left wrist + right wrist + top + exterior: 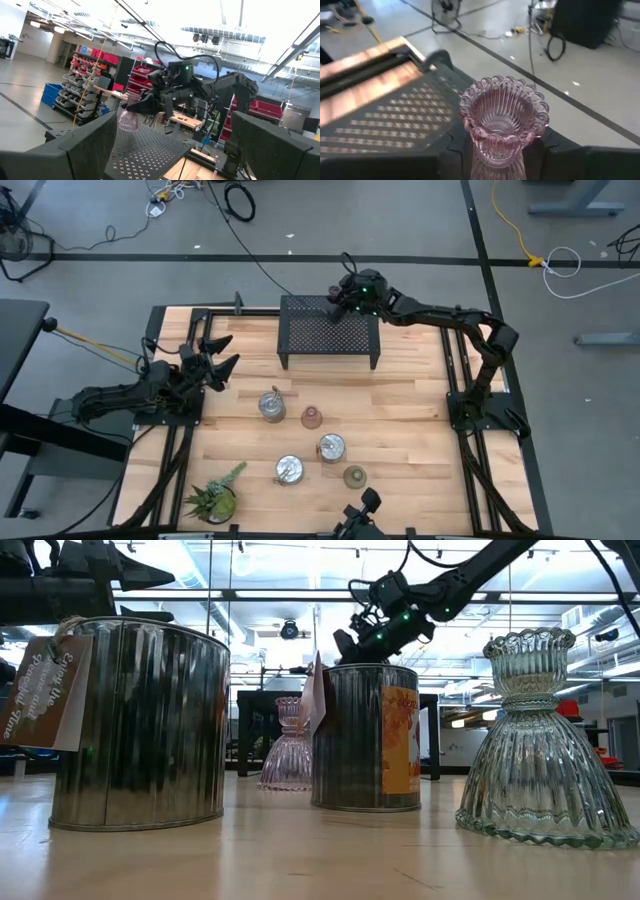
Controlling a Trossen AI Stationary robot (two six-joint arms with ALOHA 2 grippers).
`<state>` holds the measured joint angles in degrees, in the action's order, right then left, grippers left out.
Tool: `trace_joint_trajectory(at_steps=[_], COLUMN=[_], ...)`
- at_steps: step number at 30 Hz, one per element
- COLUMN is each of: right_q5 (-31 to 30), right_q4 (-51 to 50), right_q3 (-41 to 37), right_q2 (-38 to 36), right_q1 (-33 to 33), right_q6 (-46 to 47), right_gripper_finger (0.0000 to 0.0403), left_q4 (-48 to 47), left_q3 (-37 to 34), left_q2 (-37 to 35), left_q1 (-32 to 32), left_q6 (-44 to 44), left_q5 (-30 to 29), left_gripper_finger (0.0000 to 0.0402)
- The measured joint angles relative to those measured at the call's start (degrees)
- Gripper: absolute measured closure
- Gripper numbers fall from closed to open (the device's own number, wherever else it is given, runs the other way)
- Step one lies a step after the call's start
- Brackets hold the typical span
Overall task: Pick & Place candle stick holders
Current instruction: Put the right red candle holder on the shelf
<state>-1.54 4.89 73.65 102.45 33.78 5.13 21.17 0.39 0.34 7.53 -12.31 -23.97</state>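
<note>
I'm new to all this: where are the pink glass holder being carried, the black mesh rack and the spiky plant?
pink glass holder (503, 112): right wrist view, its scalloped rim.
black mesh rack (330, 330): high view, its top.
spiky plant (211, 499): high view, its leaves.

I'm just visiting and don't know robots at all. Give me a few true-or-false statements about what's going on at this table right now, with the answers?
1. The right tool is shut on a pink glass holder above the black mesh rack. True.
2. The left tool is holding a metal tin. False: it is open and empty, over the table's left side.
3. Three shiny metal tins stand on the wooden table. True.
4. The spiky green plant sits on top of the rack. False: it stands on the table near the front left corner.
5. A small pinkish holder stands on the table among the tins. True.
</note>
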Motion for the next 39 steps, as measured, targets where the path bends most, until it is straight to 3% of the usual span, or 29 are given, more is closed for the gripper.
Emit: trace_joint_trajectory(at_steps=[16, 31, 34, 39], right_q5=[0.0, 1.4, -1.6, -1.4], right_q4=[6.5, 5.5, 5.2, 4.8], right_q3=[0.1, 0.1, 0.1, -0.1], right_q2=[3.8, 3.7, 3.8, 4.0], right_q1=[-0.6, -0.2, -0.5, -0.5], right_q6=[0.3, -2.1, -2.6, -2.6], right_gripper_finger=[0.0293, 0.0293, 0.0251, 0.0169], left_q4=[0.8, 0.9, 0.9, 0.9], left_q3=[0.0, 0.0, 0.0, 0.0], left_q2=[0.0, 0.0, 0.0, 0.0], left_q1=[0.0, 0.0, 0.0, 0.0], left_q6=[0.1, 0.0, 0.1, 0.0], left_q5=[0.2, 0.0, 0.0, 0.0], left_gripper_finger=[0.0012, 0.0012, 0.0012, 0.0012])
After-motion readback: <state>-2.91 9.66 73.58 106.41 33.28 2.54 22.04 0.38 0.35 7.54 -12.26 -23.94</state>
